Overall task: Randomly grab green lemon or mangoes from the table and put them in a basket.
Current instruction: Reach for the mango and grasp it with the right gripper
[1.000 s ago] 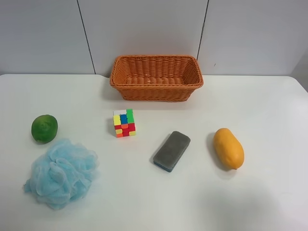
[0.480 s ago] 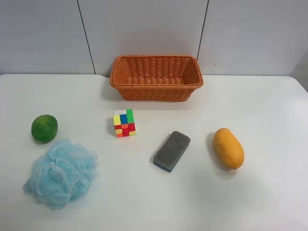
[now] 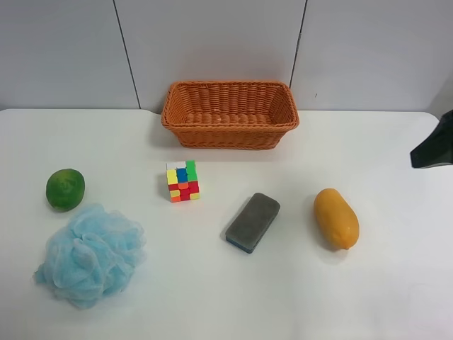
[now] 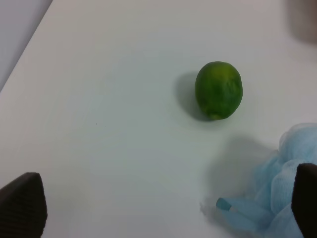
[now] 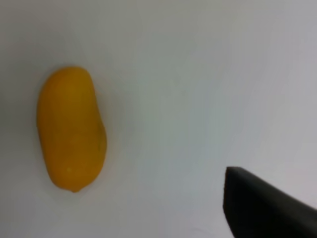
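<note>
Mango [image 3: 336,218] lies on the white surface [image 3: 212,304], long axis running front to back, well apart from the basket [image 3: 230,113] and nearest the right claw [image 5: 267,210], which is open, while the left claw [image 4: 163,210] gapes open near the green lemon [image 4: 218,89].

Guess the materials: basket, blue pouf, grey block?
The basket looks like woven wicker, or a plastic imitation of it. It is orange-brown with a slight sheen, and rows of woven strands show. The pouf is gathered light-blue mesh, likely nylon, in thin ruffled folds. The block has a matte grey top, foam- or felt-like, over a thin blue base. It is probably a sponge, but that is unconfirmed.
</note>
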